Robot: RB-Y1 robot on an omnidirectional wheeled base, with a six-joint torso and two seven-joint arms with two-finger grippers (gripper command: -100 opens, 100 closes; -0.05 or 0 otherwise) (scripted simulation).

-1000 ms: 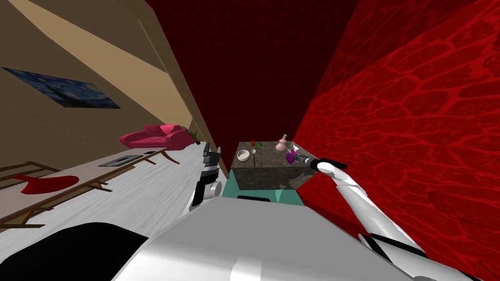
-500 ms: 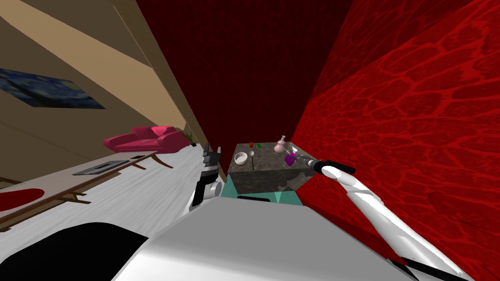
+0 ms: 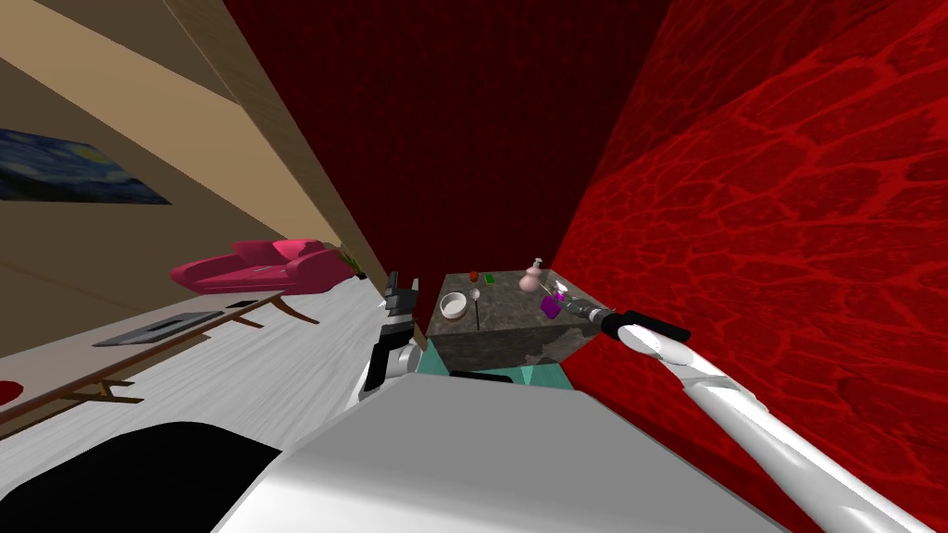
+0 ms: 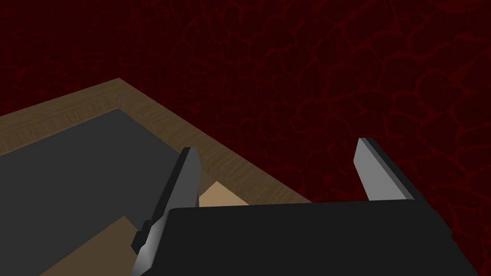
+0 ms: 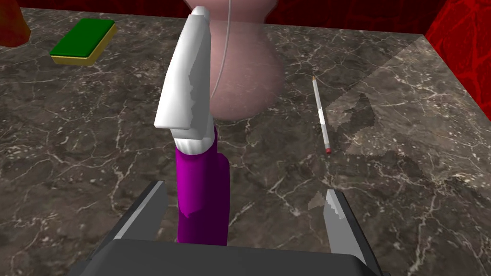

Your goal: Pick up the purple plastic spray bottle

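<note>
Spread wide, the right gripper (image 5: 244, 191) is straddling the purple spray bottle (image 5: 201, 191) off-centre, risking one finger tipping it against the pink pump bottle (image 5: 244, 81) at the gripper's twelve o'clock.

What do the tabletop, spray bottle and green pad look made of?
Tabletop: dark polished stone, likely marble, going by the pale veining. Spray bottle: flat, opaque purple and white with no texture; looks like plastic, but uncertain. Green pad: matte green layer on a yellow base, so probably a sponge.

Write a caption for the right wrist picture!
Open right tool straddling the purple spray bottle on a dark marbled tabletop.
</note>
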